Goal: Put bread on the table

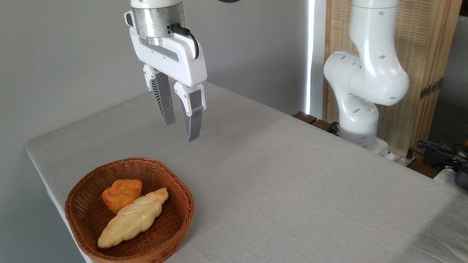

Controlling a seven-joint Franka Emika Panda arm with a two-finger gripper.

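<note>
The bread (121, 194), a small orange bun with a lumpy folded top, lies inside a brown wicker basket (91, 182) at the front left of the table (292, 190). Its lower side is partly covered by a long pale braided loaf (133, 218) leaning against it. My gripper (181, 132) hangs high above the cloth, behind and to the right of the basket, well clear of the bun. It is open, with a wide gap between the grey ribbed fingers and nothing held.
The table's left edge runs just beside the basket. The arm's white base (360, 109) stands at the far right edge, with cables (438, 149) beyond it. A wooden screen (424, 54) stands behind. Grey-beige cloth stretches across the middle and right.
</note>
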